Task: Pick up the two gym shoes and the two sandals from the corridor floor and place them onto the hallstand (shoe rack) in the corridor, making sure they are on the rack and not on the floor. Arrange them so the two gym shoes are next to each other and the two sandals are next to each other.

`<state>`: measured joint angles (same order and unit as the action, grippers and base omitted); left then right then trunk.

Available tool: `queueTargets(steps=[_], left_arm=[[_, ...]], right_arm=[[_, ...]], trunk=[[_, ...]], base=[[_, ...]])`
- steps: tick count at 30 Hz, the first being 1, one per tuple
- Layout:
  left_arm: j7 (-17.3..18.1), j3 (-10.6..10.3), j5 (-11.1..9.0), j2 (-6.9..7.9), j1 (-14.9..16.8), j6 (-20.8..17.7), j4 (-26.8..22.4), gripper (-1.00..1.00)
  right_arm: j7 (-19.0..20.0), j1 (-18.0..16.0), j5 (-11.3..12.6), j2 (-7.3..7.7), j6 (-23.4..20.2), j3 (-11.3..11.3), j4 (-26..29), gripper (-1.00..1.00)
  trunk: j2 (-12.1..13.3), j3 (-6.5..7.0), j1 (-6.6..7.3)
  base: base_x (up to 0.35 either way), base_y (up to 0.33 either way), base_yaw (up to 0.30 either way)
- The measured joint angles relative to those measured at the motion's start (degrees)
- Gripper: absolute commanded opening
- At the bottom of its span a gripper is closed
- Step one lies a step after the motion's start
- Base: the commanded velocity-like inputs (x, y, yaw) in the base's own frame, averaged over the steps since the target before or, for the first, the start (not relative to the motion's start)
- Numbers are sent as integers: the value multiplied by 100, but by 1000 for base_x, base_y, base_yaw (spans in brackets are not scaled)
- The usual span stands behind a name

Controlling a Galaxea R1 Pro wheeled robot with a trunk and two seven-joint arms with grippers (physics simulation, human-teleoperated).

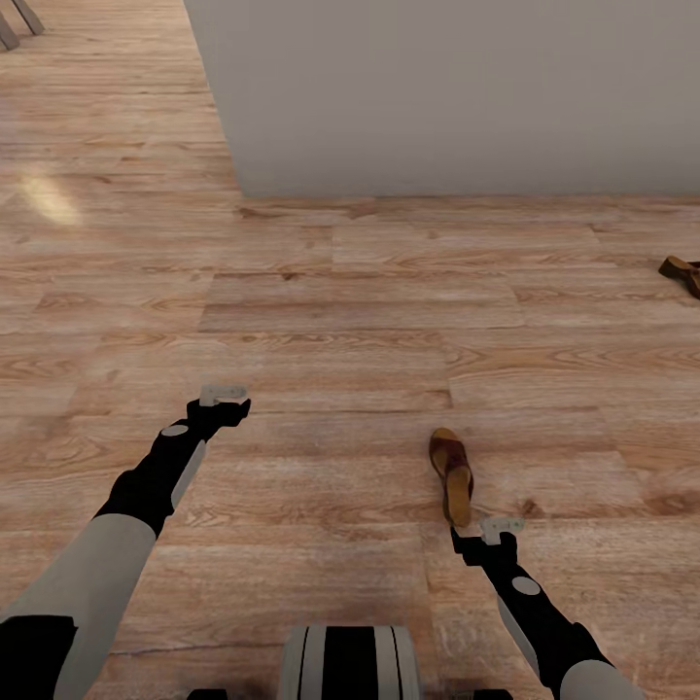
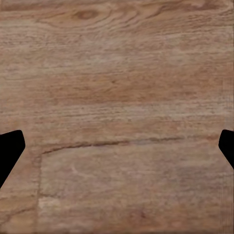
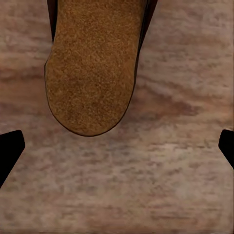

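Spread-jawed right gripper (image 1: 500, 530) hangs beside one sandal (image 1: 453, 474) on corridor floor (image 1: 321, 321); left gripper (image 1: 222, 394) likewise spread.

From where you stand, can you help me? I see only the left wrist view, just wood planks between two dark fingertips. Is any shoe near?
Observer: Yes. In the head view one sandal lies on the corridor floor, just ahead of the right end effector.
Operator: Is the right end effector holding it?
Observer: No. The right wrist view shows its fingers wide apart, with the sandal's rounded end just beyond them, untouched.
Operator: Is there a second sandal?
Observer: Yes, the other sandal is cut by the head view's right edge, farther away, near the grey wall.
Operator: And my left end effector?
Observer: The left end effector hovers over bare planks, well to the left of the near sandal.
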<state>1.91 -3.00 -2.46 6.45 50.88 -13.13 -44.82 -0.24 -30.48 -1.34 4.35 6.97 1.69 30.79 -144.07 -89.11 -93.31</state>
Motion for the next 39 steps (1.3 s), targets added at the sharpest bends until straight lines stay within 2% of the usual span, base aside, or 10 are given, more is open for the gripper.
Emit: queueTargets(steps=[19, 26, 39], left_arm=[[-28, -3, 29, 0, -9, 0, 0, 100], [-49, -3, 37, 0, -14, 0, 0, 100], [-62, -10, 38, 0, -13, 0, 0, 100]], right_arm=[[0, 0, -1, 0, 0, 0, 9, 100], [0, 0, 0, 0, 0, 0, 9, 100], [0, 0, 1, 0, 0, 0, 9, 100]], trunk=[[0, -12, 0], [0, -11, 2], [0, -11, 0]], base=[[1, 0, 0], [155, 0, 0], [17, 0, 0]])
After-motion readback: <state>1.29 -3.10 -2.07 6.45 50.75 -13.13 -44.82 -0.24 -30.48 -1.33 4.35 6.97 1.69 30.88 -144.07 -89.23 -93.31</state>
